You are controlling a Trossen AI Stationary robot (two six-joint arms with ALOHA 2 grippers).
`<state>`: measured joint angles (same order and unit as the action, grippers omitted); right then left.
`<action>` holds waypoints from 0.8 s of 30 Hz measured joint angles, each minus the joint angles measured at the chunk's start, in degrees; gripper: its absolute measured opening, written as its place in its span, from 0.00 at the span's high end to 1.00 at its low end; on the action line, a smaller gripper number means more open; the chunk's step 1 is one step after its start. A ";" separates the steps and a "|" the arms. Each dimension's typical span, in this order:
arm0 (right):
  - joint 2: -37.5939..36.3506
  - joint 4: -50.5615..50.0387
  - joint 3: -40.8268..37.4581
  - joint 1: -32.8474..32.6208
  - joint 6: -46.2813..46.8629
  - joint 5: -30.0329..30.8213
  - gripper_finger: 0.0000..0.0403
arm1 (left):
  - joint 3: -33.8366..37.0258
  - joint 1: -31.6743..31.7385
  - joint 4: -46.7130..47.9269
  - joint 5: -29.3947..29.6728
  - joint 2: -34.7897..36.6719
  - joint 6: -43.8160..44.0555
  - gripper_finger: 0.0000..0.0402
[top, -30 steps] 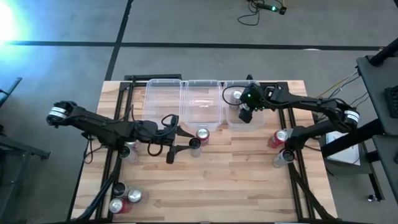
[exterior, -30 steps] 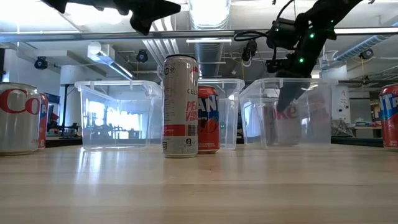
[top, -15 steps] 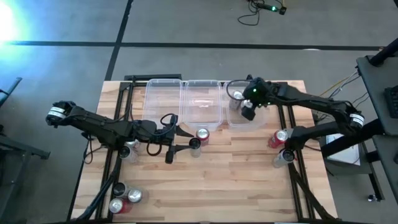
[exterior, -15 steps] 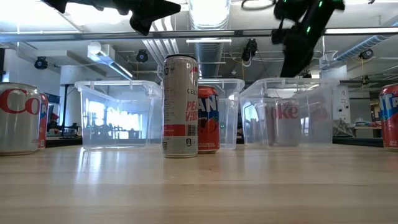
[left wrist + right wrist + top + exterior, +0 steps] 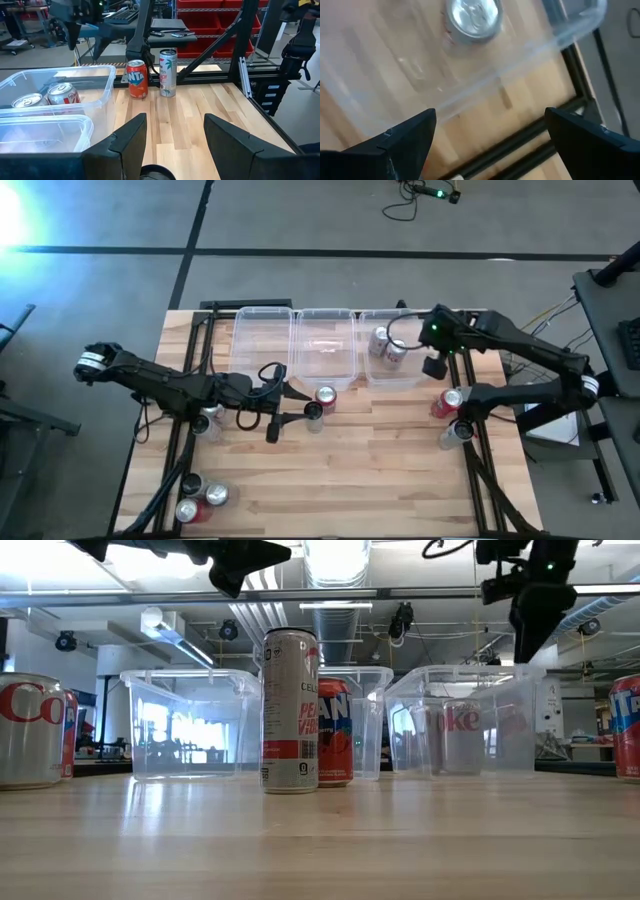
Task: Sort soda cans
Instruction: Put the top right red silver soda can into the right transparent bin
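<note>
Two silver-topped soda cans (image 5: pixel 386 345) stand upright inside the right-hand clear bin (image 5: pixel 410 376); one is a Diet Coke can (image 5: pixel 455 735). My right gripper (image 5: pixel 433 366) hangs open above that bin's right edge, pointing steeply down, with nothing between its fingers (image 5: pixel 490 135). My left gripper (image 5: pixel 288 406) hovers open and level high over the table's middle. A red-topped can (image 5: pixel 325 395) and a tall white can (image 5: pixel 314 414) stand on the table below it. The left wrist view shows its fingers apart (image 5: pixel 170 145).
Two more clear bins (image 5: pixel 265 335) (image 5: pixel 328 342) stand along the far edge. A red can (image 5: pixel 450 401) and a silver one (image 5: pixel 458 431) stand near the right edge. Three cans (image 5: pixel 200 497) cluster at the near left, and two more stand under the left arm.
My right gripper has risen out of the right bin and gone toward the table's right edge, leaving a silver can standing in the bin beside the first one.
</note>
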<state>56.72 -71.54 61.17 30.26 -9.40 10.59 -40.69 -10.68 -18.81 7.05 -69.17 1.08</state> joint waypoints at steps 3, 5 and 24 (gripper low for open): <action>-0.92 0.15 -0.20 0.00 0.39 0.00 0.09 | 0.00 0.00 0.03 0.00 0.00 0.00 0.54; -1.00 0.00 -0.21 0.00 0.44 0.02 0.09 | 0.00 0.00 0.08 0.00 0.00 0.00 0.54; -0.01 0.66 -8.66 0.00 2.80 -3.32 0.09 | 0.00 0.00 3.47 -0.04 0.24 0.48 0.54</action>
<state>56.72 -70.89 52.51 30.26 -6.61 7.27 -40.69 -10.68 -15.33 7.01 -68.93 1.56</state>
